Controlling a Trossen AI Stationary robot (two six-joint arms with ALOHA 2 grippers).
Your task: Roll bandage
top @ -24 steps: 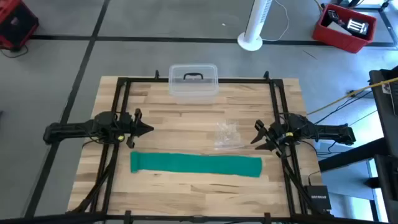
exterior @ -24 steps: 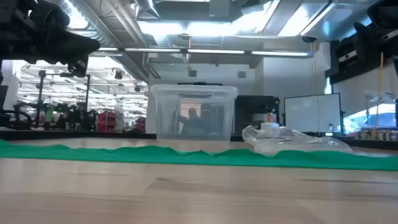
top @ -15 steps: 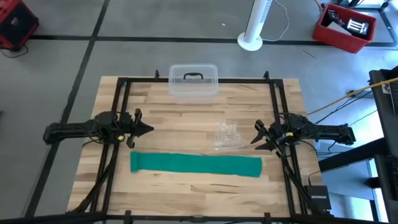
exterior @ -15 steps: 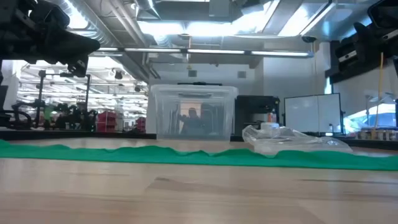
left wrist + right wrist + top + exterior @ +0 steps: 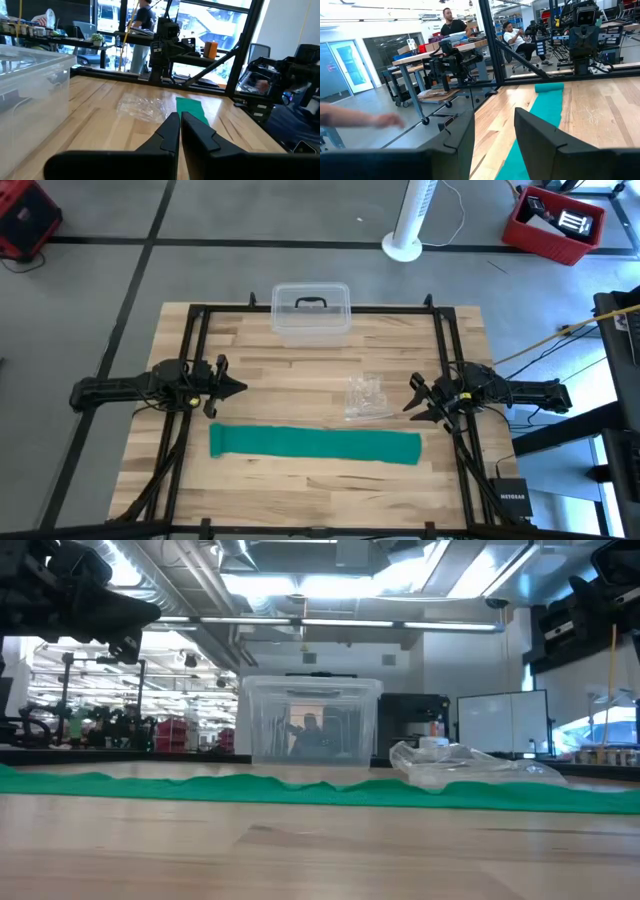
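Observation:
The teal-green bandage (image 5: 315, 445) lies unrolled as a long flat strip across the near half of the wooden table, running left to right; it shows as a low green band (image 5: 300, 788) in the low view. My left gripper (image 5: 242, 388) hovers shut above the table's left side, beyond the strip's left end, fingers level and pointing right (image 5: 179, 117). My right gripper (image 5: 407, 400) hovers open over the right side, just beyond the strip's right end, with nothing between its fingers (image 5: 495, 125). The strip also shows in the wrist views (image 5: 190, 107) (image 5: 542, 112).
A crinkled clear plastic wrapper (image 5: 365, 396) lies just beyond the bandage, right of centre. A clear lidded box (image 5: 311, 310) stands at the far edge. A black frame (image 5: 190, 330) borders the table. People (image 5: 512, 35) are in the room beyond it.

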